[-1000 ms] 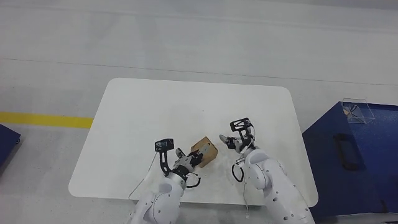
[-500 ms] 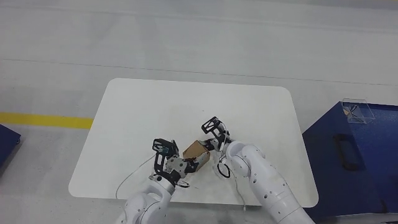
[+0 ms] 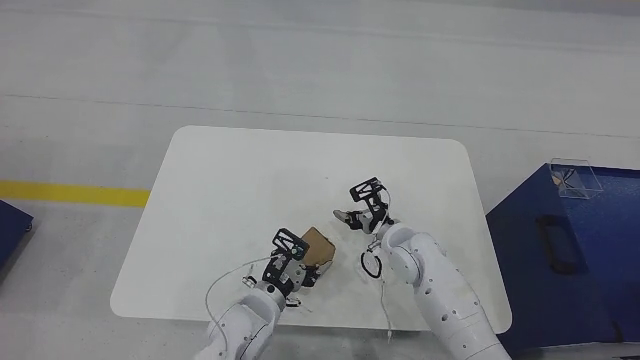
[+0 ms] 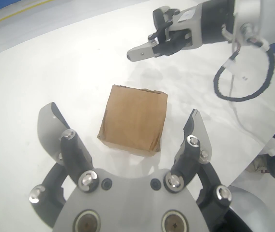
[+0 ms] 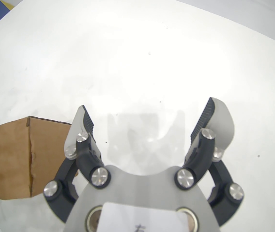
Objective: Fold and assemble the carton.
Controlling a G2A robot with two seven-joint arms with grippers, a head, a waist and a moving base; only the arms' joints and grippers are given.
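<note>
A small brown cardboard carton (image 3: 321, 243) (image 4: 134, 122) (image 5: 11, 158) rests on the white table (image 3: 250, 190), near its front edge, folded into a closed box shape. My left gripper (image 3: 297, 260) (image 4: 123, 119) hovers just in front of the carton, open, its fingers spread wider than the box and apart from it. My right gripper (image 3: 352, 218) (image 5: 149, 117) is to the right of the carton, open, with bare table between its fingers; the carton lies beside one finger. The right gripper's fingertips (image 4: 137, 53) sit beyond the carton in the left wrist view.
A dark blue cabinet (image 3: 570, 260) stands off the table's right side with a clear plastic box (image 3: 575, 175) on it. A cable (image 3: 225, 285) trails from the left arm at the front edge. The table's back half is open surface.
The carton has been let go and now sits on the table by itself. The right gripper drew back to the right, away from the carton. The left gripper shifted right, in front of the carton.
</note>
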